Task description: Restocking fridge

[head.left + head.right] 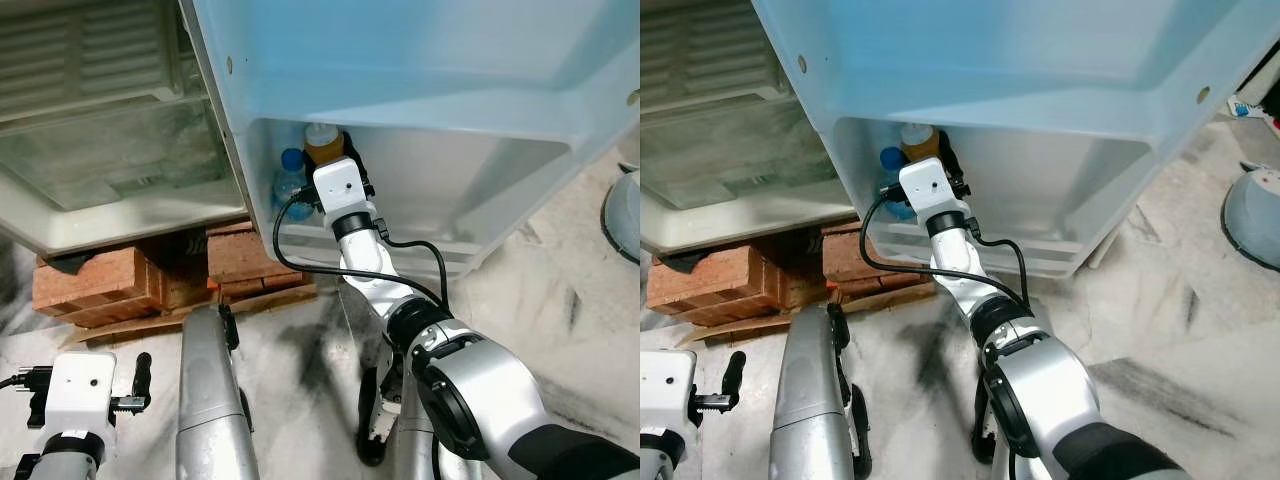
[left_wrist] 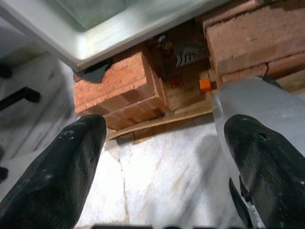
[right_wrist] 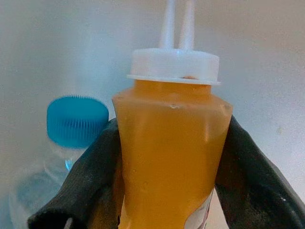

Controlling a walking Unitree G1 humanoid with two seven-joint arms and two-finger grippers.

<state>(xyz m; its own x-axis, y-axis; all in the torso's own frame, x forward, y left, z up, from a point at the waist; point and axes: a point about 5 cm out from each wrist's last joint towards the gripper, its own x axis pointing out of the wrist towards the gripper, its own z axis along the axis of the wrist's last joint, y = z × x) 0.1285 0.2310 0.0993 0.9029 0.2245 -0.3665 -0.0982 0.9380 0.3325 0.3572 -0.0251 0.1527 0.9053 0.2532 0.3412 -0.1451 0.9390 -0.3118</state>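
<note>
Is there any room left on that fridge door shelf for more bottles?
Yes. The door shelf is bare from the right gripper out to its far right wall. The crowded part is the left corner, where the blue-capped water bottle stands beside the orange sauce bottle that the gripper holds.

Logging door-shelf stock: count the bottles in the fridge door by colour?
Orange bottle, white cap, held in the right gripper jaws: 1
Clear bottle, blue cap, beside it: 1
Total: 2
</note>
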